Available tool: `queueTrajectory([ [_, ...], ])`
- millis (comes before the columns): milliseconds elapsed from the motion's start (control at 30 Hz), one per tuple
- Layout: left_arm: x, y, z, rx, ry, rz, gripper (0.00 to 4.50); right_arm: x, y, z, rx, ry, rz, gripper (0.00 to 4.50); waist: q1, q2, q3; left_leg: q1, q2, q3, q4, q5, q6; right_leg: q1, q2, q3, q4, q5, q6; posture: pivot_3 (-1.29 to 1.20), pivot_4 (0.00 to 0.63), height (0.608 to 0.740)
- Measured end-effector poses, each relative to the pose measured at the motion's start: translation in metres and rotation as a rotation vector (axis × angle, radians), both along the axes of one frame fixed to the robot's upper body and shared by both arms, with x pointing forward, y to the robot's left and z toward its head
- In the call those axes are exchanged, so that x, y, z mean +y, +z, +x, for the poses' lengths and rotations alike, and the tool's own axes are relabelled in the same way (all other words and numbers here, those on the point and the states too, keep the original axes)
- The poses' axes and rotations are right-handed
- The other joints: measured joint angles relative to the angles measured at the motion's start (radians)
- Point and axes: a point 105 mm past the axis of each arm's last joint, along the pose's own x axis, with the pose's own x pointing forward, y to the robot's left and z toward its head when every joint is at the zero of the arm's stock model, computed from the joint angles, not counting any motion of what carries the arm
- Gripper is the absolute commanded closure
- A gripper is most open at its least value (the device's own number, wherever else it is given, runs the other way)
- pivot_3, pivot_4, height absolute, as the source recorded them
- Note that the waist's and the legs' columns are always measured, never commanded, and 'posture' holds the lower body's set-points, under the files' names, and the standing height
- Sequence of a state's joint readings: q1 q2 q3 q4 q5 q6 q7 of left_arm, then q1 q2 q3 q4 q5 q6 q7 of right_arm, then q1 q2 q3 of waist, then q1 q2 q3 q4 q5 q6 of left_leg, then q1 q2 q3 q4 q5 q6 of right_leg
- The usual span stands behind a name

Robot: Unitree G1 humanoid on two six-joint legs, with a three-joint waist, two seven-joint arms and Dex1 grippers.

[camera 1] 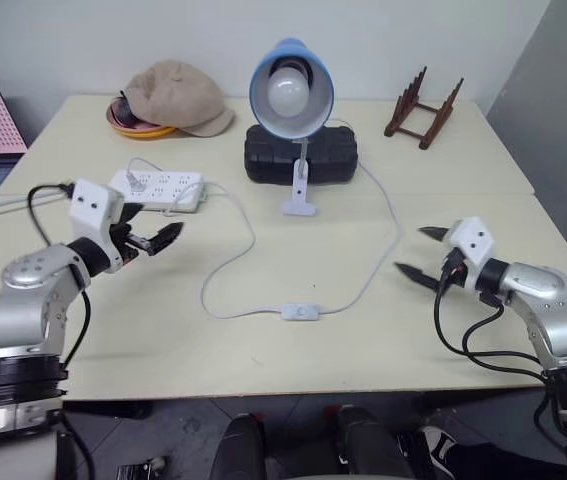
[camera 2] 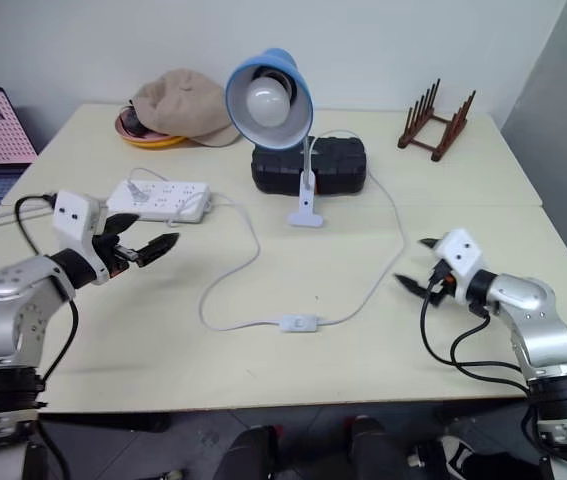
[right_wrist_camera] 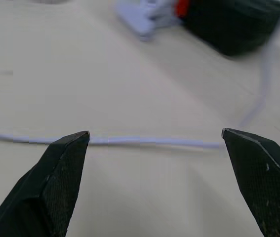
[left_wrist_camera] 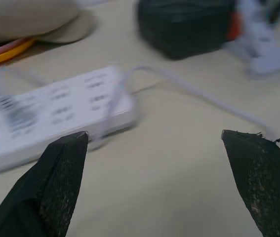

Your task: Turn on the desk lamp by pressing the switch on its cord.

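Both claws spread wide and empty, left claw (camera 1: 159, 240) near the power strip (camera 1: 160, 188), right claw (camera 1: 418, 253) right of the switch (camera 1: 301, 312), desk lamp (camera 1: 291, 92) unlit on the surface (camera 1: 263, 345).

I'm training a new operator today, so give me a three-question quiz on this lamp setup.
1. True or false: the lamp is lit.
2. Which tool is nearer the switch: left tool or right tool?
3. What white item lies just behind the left tool?

Key: 1. False, the bulb looks dark. 2. Right, though neither touches it. 3. The power strip.
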State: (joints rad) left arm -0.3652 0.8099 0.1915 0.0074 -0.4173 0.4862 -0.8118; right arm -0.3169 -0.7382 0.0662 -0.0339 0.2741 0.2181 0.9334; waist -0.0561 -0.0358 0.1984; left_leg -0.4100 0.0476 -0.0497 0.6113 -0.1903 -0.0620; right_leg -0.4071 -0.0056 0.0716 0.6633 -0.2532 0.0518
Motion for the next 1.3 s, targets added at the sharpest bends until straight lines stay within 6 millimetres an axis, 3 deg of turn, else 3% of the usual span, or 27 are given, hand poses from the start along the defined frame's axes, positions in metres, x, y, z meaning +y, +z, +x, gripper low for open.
queueTrajectory([
  [133,-0.046,-0.019,-0.029,0.119,-0.271,0.075,0.0,0.032,-0.015,-0.03,0.097,0.217,-0.042,0.0,0.0,0.0,0.0,0.0,0.0,0.0,0.0,0.0,0.0,0.0,0.0,0.0,0.0,-0.001,-0.001,0.0,0.15,0.74],
  [300,-0.094,-0.035,-0.076,0.16,-0.65,0.254,0.0,0.076,-0.032,-0.047,0.088,0.401,-0.06,0.0,-0.002,0.001,0.0,0.001,0.0,0.001,0.001,0.0,0.0,0.0,0.0,0.001,0.001,-0.004,-0.006,0.0,0.15,0.74],
  [467,-0.091,-0.056,-0.078,0.151,-0.698,0.347,0.0,0.099,-0.038,-0.04,0.027,0.45,-0.091,0.0,0.001,0.0,0.0,0.001,0.0,0.001,0.001,0.0,0.0,0.0,0.0,0.001,0.001,-0.004,-0.006,0.0,0.15,0.74],
  [633,-0.088,-0.056,-0.077,0.138,-0.704,0.351,0.0,0.113,-0.035,-0.031,-0.019,0.45,-0.08,0.0,0.002,0.0,0.0,0.001,0.0,0.001,0.001,0.0,0.0,0.0,0.0,0.0,0.001,-0.003,-0.005,0.0,0.15,0.74],
  [800,-0.083,-0.059,-0.076,0.131,-0.68,0.353,0.0,0.121,-0.05,-0.03,-0.015,0.456,-0.104,0.0,0.002,0.0,0.0,0.001,0.001,0.001,0.0,0.0,0.0,-0.001,0.0,0.0,0.001,-0.003,-0.005,0.0,0.15,0.74],
  [900,-0.082,-0.06,-0.073,0.118,-0.659,0.345,0.0,0.124,-0.052,-0.028,-0.025,0.463,-0.104,0.5,0.002,0.0,0.001,0.001,0.001,0.001,0.001,0.0,0.0,-0.001,0.0,0.0,0.001,-0.003,-0.005,0.0,0.15,0.74],
  [1300,-0.079,-0.062,-0.073,0.115,-0.628,0.333,0.0,0.121,-0.052,-0.018,-0.141,0.472,-0.164,3.45,0.002,0.0,0.0,0.001,0.001,0.0,0.001,0.0,0.0,-0.001,0.0,0.0,0.002,-0.003,-0.004,0.0,0.15,0.74],
])
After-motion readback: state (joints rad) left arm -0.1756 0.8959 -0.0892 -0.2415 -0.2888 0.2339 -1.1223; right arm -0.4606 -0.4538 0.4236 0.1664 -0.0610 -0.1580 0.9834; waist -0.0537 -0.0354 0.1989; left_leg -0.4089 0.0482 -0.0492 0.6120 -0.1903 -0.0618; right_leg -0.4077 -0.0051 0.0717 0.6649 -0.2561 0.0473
